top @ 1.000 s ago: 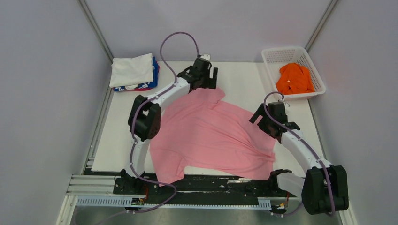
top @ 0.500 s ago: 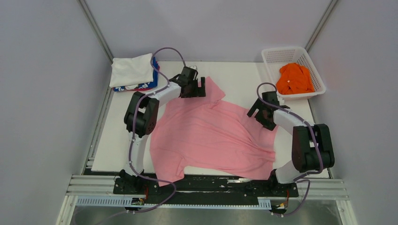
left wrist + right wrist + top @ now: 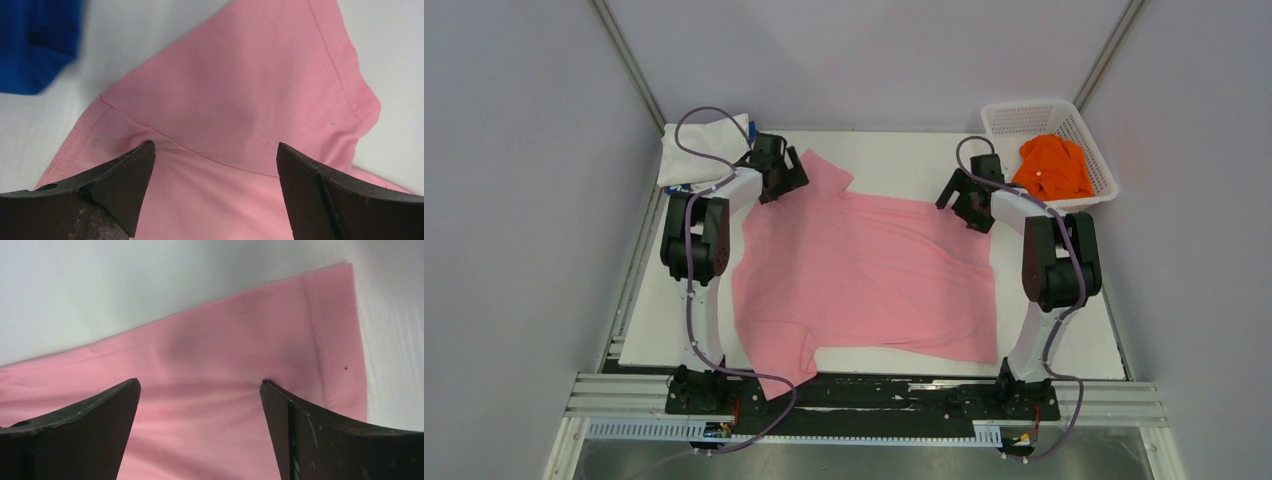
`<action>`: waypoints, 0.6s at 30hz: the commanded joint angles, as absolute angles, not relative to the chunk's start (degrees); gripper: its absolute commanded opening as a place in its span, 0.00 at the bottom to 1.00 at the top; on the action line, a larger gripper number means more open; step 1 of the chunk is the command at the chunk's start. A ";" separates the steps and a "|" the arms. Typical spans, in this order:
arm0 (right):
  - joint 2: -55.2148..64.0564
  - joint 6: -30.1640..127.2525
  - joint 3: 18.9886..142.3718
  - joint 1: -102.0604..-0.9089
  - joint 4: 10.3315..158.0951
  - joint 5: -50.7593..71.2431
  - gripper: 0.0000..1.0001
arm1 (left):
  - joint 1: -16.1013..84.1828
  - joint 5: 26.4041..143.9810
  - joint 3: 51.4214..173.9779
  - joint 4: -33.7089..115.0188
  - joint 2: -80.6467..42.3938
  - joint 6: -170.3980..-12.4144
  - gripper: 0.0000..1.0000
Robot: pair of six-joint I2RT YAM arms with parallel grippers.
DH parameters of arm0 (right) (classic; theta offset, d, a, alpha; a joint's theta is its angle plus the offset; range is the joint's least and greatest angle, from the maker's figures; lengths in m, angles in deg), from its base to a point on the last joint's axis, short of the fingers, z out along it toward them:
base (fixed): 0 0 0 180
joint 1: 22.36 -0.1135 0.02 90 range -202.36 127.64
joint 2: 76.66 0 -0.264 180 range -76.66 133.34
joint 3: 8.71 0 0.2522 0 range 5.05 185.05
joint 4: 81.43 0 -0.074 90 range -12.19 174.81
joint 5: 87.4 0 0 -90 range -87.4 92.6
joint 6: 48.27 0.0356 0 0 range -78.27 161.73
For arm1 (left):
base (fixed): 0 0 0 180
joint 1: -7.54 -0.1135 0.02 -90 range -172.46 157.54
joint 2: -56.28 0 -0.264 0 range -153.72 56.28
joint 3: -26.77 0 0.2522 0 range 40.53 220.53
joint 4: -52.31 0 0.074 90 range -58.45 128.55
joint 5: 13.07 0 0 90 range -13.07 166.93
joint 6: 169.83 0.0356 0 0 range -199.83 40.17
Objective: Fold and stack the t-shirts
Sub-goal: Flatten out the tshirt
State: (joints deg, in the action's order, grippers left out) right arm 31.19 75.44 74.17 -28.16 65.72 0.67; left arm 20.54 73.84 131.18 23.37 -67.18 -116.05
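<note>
The light pink t-shirt (image 3: 864,270) lies spread flat on the white table. My left gripper (image 3: 786,180) is open, its fingertips pressing on the shirt's far left sleeve area (image 3: 240,100); in the left wrist view the gripper (image 3: 215,150) straddles a seam. My right gripper (image 3: 964,205) is open on the shirt's far right corner (image 3: 280,330); in the right wrist view the gripper (image 3: 200,385) sits near the hem. A folded white shirt (image 3: 699,150) lies on a blue/red one (image 3: 35,45) at the far left. The orange shirt (image 3: 1052,165) lies in the basket.
The white mesh basket (image 3: 1024,115) stands at the far right corner. The folded stack sits just left of my left gripper. Grey walls close in the table on three sides. The shirt's lower left sleeve (image 3: 779,365) hangs over the near edge.
The left arm swung left, and the right arm swung toward the far side and slightly left. The pink shirt's far edge was dragged with them and now lies wider and flatter.
</note>
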 commanded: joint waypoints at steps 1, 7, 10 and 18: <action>40.18 73.07 81.92 -28.15 65.07 3.95 1.00 | 17.11 69.40 132.16 19.11 -67.40 -116.73 1.00; 49.71 72.67 95.78 -26.64 61.93 0.83 1.00 | 17.03 74.54 142.03 16.98 -73.96 -115.68 1.00; 54.49 72.80 101.90 -25.37 60.03 1.01 1.00 | 17.03 76.32 145.32 16.98 -77.04 -115.98 1.00; 61.77 73.04 112.13 -22.87 57.35 0.50 1.00 | 17.03 74.31 157.43 13.48 -85.08 -116.35 1.00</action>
State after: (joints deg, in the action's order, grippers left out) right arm 55.63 74.22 109.62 -24.75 62.44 2.48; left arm 16.89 74.95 152.86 17.30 -80.23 -116.40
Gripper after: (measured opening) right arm 0.998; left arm 0.997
